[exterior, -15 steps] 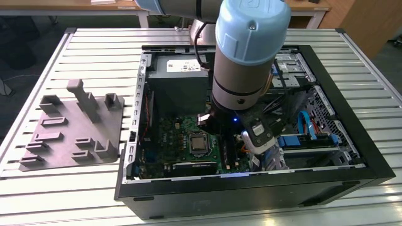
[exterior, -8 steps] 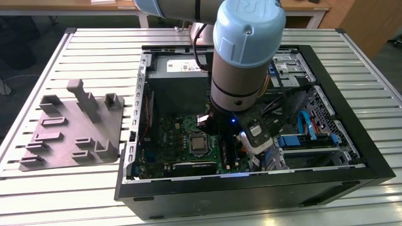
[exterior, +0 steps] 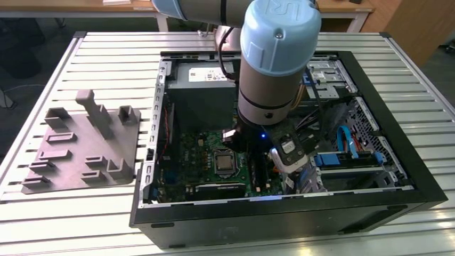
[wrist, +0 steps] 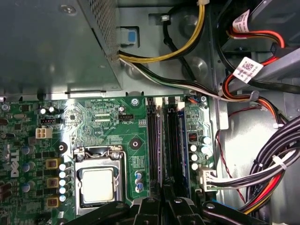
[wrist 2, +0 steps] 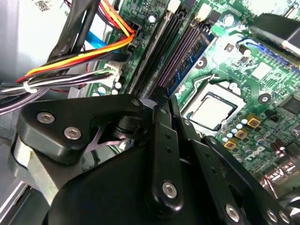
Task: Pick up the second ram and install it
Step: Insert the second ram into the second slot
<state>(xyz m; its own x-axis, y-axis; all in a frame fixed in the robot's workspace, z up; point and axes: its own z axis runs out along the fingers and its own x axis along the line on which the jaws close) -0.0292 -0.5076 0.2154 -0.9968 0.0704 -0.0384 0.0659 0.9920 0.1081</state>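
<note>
My gripper [wrist: 163,200] is down inside the open black metal case [exterior: 284,220]. In both wrist views my matte black fingers, flat bars held by shiny round-headed screws, are drawn close together with only a narrow slit between them. They are clamped on the second ram [wrist: 161,145].

The stick is seen edge-on as a long, thin strip, dull grey-violet along its top edge [wrist 2: 183,49]. It stands upright in the row of long black slots [wrist: 173,140] and runs straight away from my fingertips toward the power-supply box [wrist: 51,47]. That box is plain grey sheet metal with a fine perforated grille on one face.

The slots sit on the glossy green motherboard [wrist: 108,122], which is dotted with small silver capacitor cans and fine white lettering. Just beside my hand is the processor [wrist: 97,185], a square, brushed-silver lid in a metal frame.

On my other side hang bundles of smooth, round cables [wrist: 281,164] in black, red, yellow and orange, tied with a white strap. A white paper tag [wrist: 246,69] with barcode-like print is wrapped around one of them.

Well away from my hand, outside the case, the grey moulded plastic holder tray [exterior: 78,154] with its upright pegs lies on the ribbed, pale metal table [exterior: 106,48].
</note>
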